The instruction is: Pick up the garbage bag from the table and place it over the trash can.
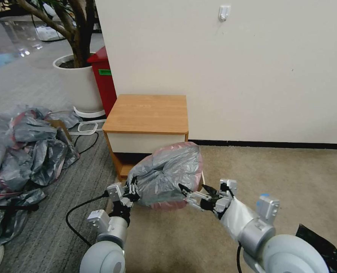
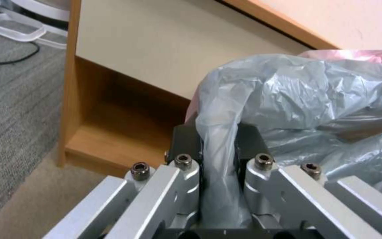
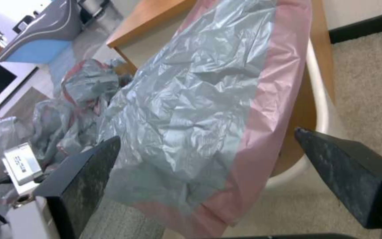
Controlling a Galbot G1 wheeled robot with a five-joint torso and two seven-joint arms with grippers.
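A: Where's the garbage bag [image 1: 164, 174]?

B: Centre of the head frame, a bit below middle. Grey, crinkly, pink rim, puffed up and draped over the trash can [image 3: 319, 109], right in front of the table [image 1: 147, 113]. Of the can, just a cream rim edge peeks out on the bag's right side.

A: Left gripper [image 1: 131, 192]?

B: Lower left of centre, at the bag's left edge. Fingers [image 2: 186, 142] pinched tight on a bunched fold of grey plastic; wrist view shows the strip running down between the two dark pads.

A: Right gripper [image 1: 195, 191]?

B: Lower centre-right, at the bag's lower right edge. Jaws spread wide, nothing clamped. In its wrist view the two black fingers [image 3: 85, 176] sit at lower left and lower right of the frame, with the bag's pink band hanging between them. Can't tell if a fingertip touches the plastic.

A: Table?

B: Upper centre of the head frame, against the white wall. Light wood top, bare, white drawer front, open shelf underneath partly hidden by the bag.

A: Anything else?

B: Heap of grey-pink bags [image 1: 21, 151] on the floor at left edge. Red bin [image 1: 104, 79] and white planter [image 1: 79, 85] with a tree upper left, behind the table. Black cable [image 1: 75, 212] on the carpet lower left. Black bag [image 1: 323, 246] at the lower right corner.
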